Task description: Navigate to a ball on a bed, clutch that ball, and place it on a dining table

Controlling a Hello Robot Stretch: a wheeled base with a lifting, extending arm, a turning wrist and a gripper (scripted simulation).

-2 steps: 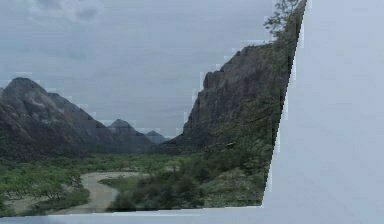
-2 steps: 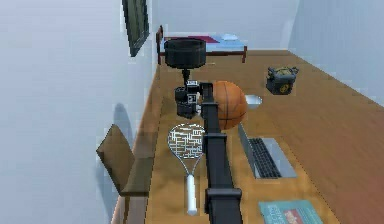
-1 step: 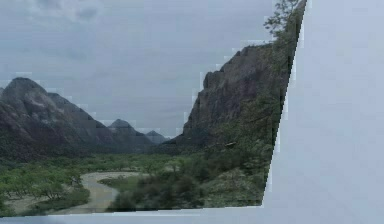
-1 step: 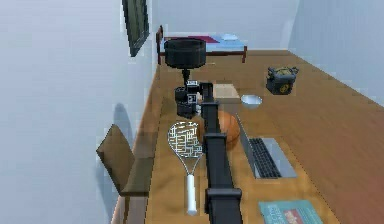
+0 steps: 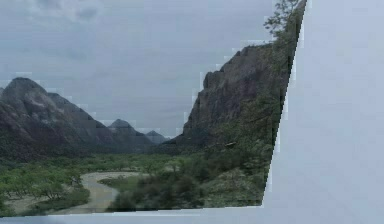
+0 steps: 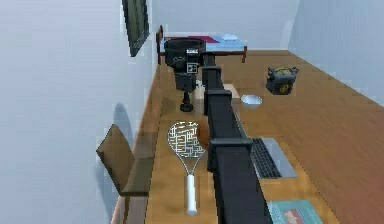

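On my arm side view the only containers are a dark box (image 6: 283, 80) on the floor (image 6: 335, 125), well to the right of the table (image 6: 165, 185), and a white dish (image 6: 252, 100) by the table's far right corner. I can't make out what either holds, or whether the dish sits on the table or on the floor.

The arm (image 6: 228, 160) runs up over the table. The gripper (image 6: 186, 97) is at its far end with the bed (image 6: 228, 42) behind it. I cannot tell what the fingers are doing or whether they hold anything.

An orange round thing (image 6: 202, 130) lies on the table against the arm's left side. It is partly hidden, so I can't confirm it is the ball.

A racket (image 6: 185, 150) lies along the table's left edge, a laptop (image 6: 266, 158) is near its right edge and a book (image 6: 300, 212) is at the near right corner. A chair (image 6: 118, 160) stands between the table and the left wall. Open floor runs to the right of the table.

Ahead, a mountain scene (image 5: 120, 110) is bordered by white wall (image 5: 335, 130) close on the right.
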